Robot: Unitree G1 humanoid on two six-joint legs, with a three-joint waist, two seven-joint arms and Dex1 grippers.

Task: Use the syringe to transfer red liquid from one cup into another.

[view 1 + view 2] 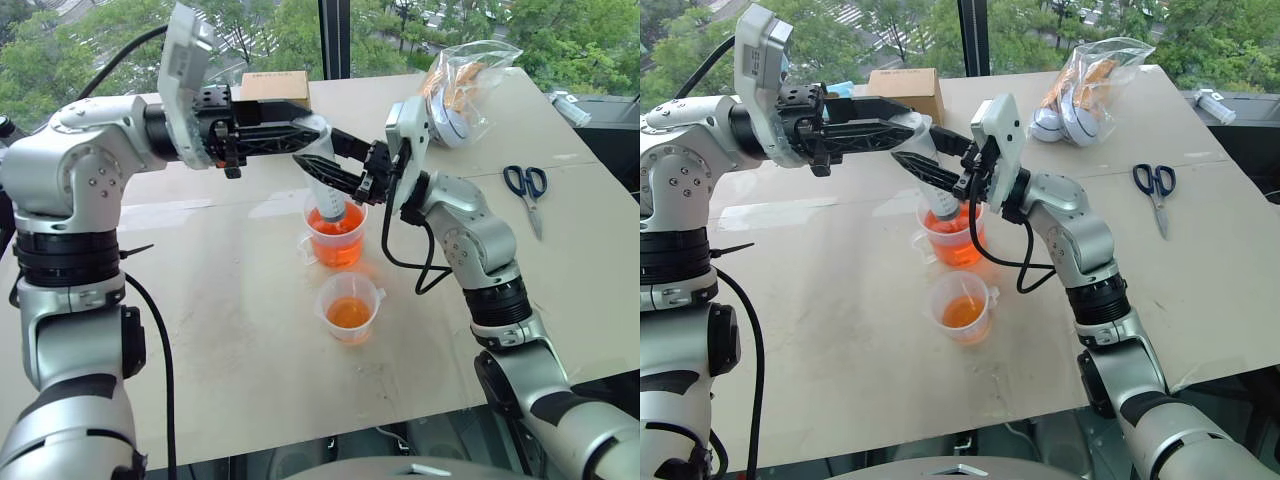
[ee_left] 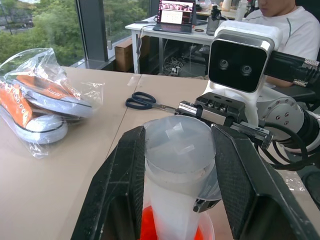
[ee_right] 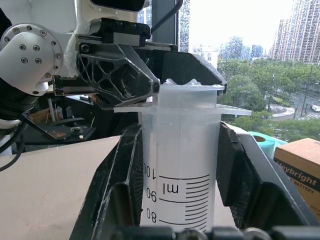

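A large translucent syringe stands tilted over the far cup of red liquid, its tip dipped inside. My right gripper is shut on the syringe's marked barrel. From the left, level, my left gripper is shut on the plunger's top, just above the right gripper's fingers. A smaller near cup with a little orange-red liquid stands just in front of the far cup, apart from both grippers.
Blue-handled scissors lie at the table's right. At the back right sits a plastic bag of shoes, and a cardboard box stands at the far edge. A seated person is beyond the table.
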